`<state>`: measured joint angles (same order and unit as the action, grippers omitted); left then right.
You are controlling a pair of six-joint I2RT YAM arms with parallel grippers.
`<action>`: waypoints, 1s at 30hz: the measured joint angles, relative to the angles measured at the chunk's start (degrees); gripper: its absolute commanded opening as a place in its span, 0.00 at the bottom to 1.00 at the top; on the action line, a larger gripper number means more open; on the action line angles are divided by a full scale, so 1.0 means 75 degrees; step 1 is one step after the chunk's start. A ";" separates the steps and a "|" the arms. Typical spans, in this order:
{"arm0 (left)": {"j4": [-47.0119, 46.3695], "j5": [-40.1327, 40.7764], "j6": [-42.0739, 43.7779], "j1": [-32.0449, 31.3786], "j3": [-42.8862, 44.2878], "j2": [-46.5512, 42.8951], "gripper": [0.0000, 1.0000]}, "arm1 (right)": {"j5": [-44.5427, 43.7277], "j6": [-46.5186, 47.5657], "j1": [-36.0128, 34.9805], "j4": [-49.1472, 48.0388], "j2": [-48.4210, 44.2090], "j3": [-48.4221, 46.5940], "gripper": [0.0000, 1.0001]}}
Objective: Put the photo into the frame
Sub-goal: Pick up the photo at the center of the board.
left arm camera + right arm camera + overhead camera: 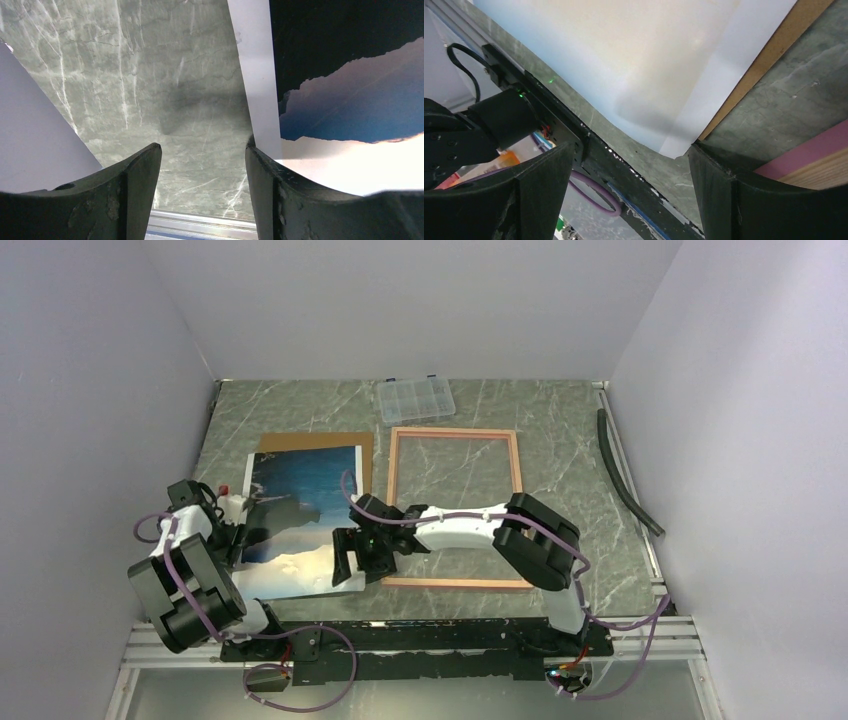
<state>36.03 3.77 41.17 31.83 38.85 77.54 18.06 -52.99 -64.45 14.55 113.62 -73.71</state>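
The left gripper [202, 150] and right gripper [634, 150] both stand with jaws apart, gripping nothing. The photo [300, 510] lies on a brown board [315, 440], just left of the frame [455, 431]. The step looks like grasping its edges. Next, 2 pinches must catch the thin paper.

Counted in the top view:

- One photo [300, 510], left of centre.
- One frame [455, 432], right of centre.
- One brown backing board [315, 440], showing above the photo.
- One clear compartment box [415, 398], at upper centre.
- One dark hose [625, 475], at the right side.
- One table [560, 460] under them all.
- Two arms along the bottom.
- Two end effectors: the left end effector [202, 155] and the right end effector [631, 152]. Each has two fingers, four in all.
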 measured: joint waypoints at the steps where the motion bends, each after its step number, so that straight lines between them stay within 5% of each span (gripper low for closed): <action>1: -0.0017 -0.0003 0.0003 0.0000 -0.0020 -0.0020 0.68 | 0.0035 -0.0070 0.0023 -0.0157 -0.0041 0.0108 0.89; 19: -0.0105 -0.0119 0.0213 -0.0003 -0.0175 -0.0224 0.67 | 0.0254 -0.1163 0.0420 -0.3395 -0.1603 0.1652 0.88; 30: 0.0003 -0.0207 0.0224 -0.0006 -0.0178 -0.0245 0.66 | 0.0670 -0.1367 0.0720 -0.4062 -0.1204 0.1786 0.86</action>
<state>36.05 2.22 42.85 31.79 37.52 75.70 23.09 -63.24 -59.05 -15.92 104.60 -60.31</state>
